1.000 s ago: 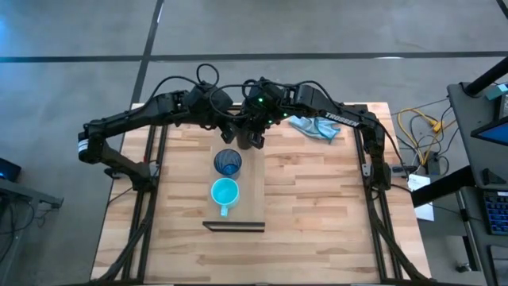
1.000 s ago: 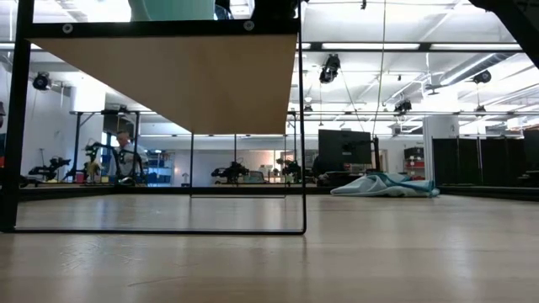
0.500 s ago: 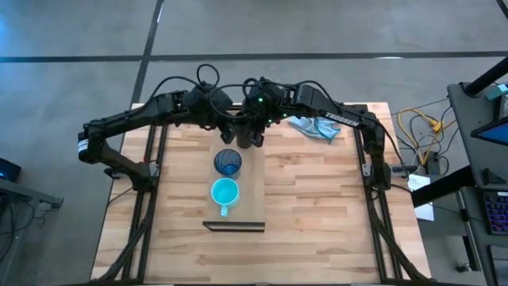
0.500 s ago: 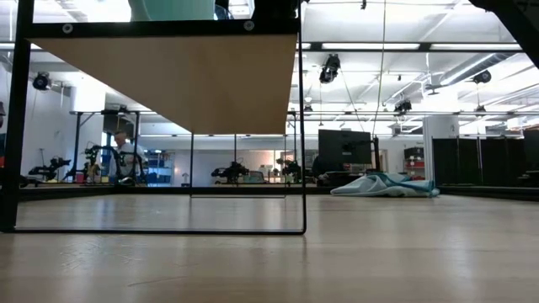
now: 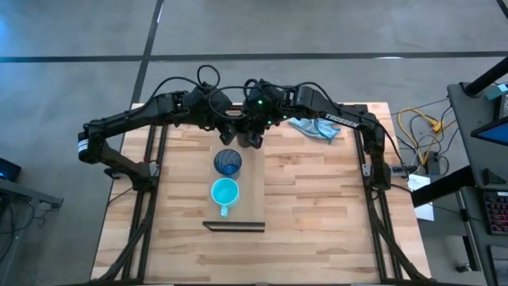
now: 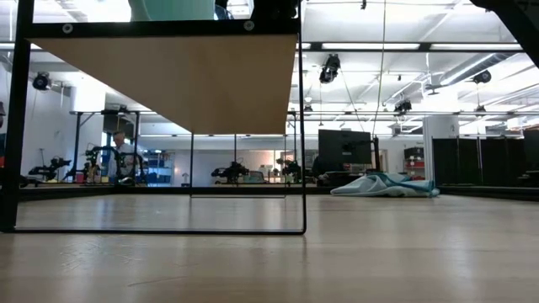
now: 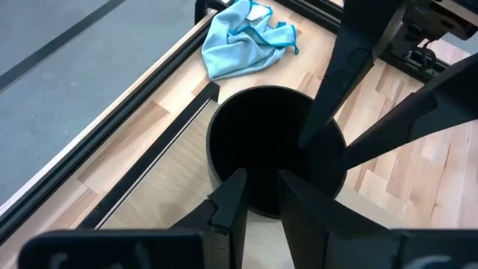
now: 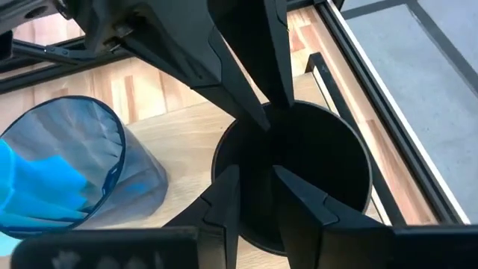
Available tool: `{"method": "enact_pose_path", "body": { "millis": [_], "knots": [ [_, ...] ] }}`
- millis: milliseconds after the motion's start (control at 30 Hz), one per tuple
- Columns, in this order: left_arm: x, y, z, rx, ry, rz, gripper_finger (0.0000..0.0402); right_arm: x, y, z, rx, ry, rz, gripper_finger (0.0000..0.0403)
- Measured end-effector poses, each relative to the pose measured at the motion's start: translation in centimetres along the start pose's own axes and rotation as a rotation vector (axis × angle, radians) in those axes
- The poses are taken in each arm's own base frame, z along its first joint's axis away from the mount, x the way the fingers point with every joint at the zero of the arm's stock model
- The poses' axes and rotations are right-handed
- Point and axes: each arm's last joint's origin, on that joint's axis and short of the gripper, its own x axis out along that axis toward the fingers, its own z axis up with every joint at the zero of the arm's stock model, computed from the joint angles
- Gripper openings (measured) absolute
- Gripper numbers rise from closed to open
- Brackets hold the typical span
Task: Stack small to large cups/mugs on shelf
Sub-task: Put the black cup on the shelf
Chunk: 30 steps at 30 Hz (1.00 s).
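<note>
The black cup stands upright at the far end of the pale shelf. Both grippers meet over it. My left gripper comes from the left and my right gripper from the right, each with a narrow gap between its fingers at the cup's rim. The translucent dark blue cup stands on the shelf just nearer than the black cup, and it also shows in the right wrist view. The turquoise mug stands nearer still, its handle toward the near edge. My left gripper is on the black cup's rim, on the side toward the left arm. Its fingers slant down from above and close in on the rim there. The cup stays upright. Whether one finger is inside, I cannot tell. My right gripper is on the opposite side of the black cup's rim. Its fingers slant down from above and the right. In its own wrist view the fingers hide the place of contact. The cup stays upright.
A light blue cloth lies on the slatted tabletop at the far right, and shows in the left wrist view. The shelf stands raised on a black frame. Bare tabletop lies to the shelf's right and near side.
</note>
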Motion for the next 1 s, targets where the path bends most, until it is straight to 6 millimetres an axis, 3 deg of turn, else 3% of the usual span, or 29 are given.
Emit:
{"method": "enact_pose_path", "body": {
  "millis": [333, 700, 833, 1000],
  "knots": [
    [-0.2, 0.0, 0.0, 0.015, -0.005, 0.0, 0.0061, -0.8, 0.9, 0.0, 0.001, -0.013, 0.016, 0.0074],
    [-1.9, 0.2, 0.0, 0.021, -0.044, -0.007, 0.0055, -7.1, 1.0, -1.4, -0.058, 0.028, -0.066, 0.0051],
    [-2.7, 0.3, -0.4, 0.025, -0.033, -0.003, 0.0024, -7.1, 0.9, -2.1, -0.068, 0.103, -0.093, 0.0016],
    [-3.0, 0.5, -0.8, 0.034, 0.007, 0.02, 0.0005, -4.9, 0.5, -2.6, -0.068, 0.153, -0.119, 0.0009]
  ]
}}
